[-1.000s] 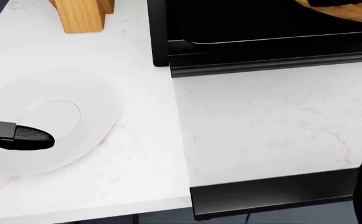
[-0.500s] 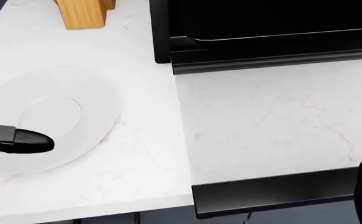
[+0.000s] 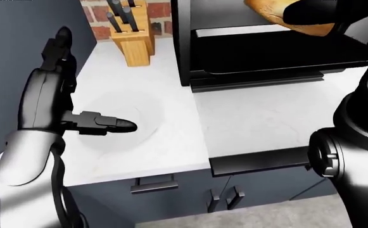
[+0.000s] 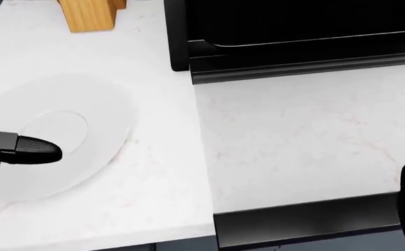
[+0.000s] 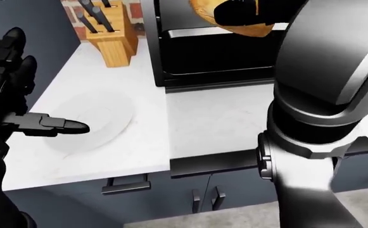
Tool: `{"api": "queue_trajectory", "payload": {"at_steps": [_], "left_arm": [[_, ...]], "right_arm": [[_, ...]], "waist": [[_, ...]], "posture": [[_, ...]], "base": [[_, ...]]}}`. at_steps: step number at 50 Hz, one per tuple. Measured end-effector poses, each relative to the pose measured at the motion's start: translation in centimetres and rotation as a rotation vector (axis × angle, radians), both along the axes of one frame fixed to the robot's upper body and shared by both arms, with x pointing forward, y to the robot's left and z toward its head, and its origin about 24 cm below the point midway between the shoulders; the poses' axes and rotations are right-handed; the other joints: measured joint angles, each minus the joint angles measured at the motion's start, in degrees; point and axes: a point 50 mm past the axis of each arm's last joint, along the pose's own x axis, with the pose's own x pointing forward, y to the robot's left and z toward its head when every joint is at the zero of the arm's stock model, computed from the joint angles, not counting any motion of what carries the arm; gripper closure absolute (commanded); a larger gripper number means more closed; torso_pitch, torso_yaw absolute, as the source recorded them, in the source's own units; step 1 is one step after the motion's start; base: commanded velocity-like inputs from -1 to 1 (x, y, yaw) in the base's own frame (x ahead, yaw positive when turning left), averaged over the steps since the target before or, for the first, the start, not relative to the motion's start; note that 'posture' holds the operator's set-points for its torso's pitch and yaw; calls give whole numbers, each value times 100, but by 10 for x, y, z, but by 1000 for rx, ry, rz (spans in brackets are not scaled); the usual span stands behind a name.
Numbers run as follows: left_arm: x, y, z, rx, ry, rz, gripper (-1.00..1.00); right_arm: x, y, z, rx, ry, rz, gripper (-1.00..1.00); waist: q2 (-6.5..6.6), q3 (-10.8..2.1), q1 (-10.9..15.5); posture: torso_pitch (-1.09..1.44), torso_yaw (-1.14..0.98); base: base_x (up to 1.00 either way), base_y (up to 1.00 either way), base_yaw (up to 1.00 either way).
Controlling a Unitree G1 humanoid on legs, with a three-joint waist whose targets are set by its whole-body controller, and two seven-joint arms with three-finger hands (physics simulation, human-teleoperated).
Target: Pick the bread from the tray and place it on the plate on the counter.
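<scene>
Evidently mid-carry: bread [image 5: 204,10] gripped by the right hand [image 5: 250,13], fingers wrapped over the crust, raised beside the black oven [image 3: 260,57] at the top of both eye views. Left hand [image 3: 63,80] spread, one finger [image 3: 110,125] stuck out above the white plate [image 4: 69,130], probably just parked clear of the drop spot. Tray visible in the oven. Loaf cropped by the frame edge. Plate rim barely distinguishable from the pale counter [image 4: 279,141]. Knife block [image 3: 131,40] near the wall.

Wooden knife block [image 3: 133,45], marbled counter [image 4: 293,136]
</scene>
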Motion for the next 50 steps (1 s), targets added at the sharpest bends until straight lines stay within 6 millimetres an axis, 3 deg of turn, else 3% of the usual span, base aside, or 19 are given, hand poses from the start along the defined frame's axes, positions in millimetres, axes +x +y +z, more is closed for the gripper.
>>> {"api": "queue_trajectory", "payload": {"at_steps": [13, 22, 28, 36, 50], "left_arm": [[-2, 2, -2, -13, 0, 12, -100], [-5, 2, -3, -16, -2, 12, -100], [-6, -1, -1, -25, -6, 4, -100], [-22, -7, 13, -1, -63, -26, -100], [-31, -21, 40, 43, -109, -69, -100]], "right_arm": [[-12, 27, 11, 48, -48, 200, 100], [-9, 56, 0, 59, -52, 294, 100], [-13, 64, 6, 49, -86, 332, 100], [-16, 70, 13, 52, -100, 371, 100], [-27, 76, 16, 42, -110, 412, 100]], "waist": [[34, 29, 140], [47, 24, 332], [24, 35, 489], [9, 33, 726], [50, 51, 1302]], "posture": [[0, 9], [0, 14], [0, 16], [0, 20], [0, 27]], "base": [[0, 0, 0], [0, 0, 0], [0, 0, 0], [0, 0, 0], [0, 0, 0]]}}
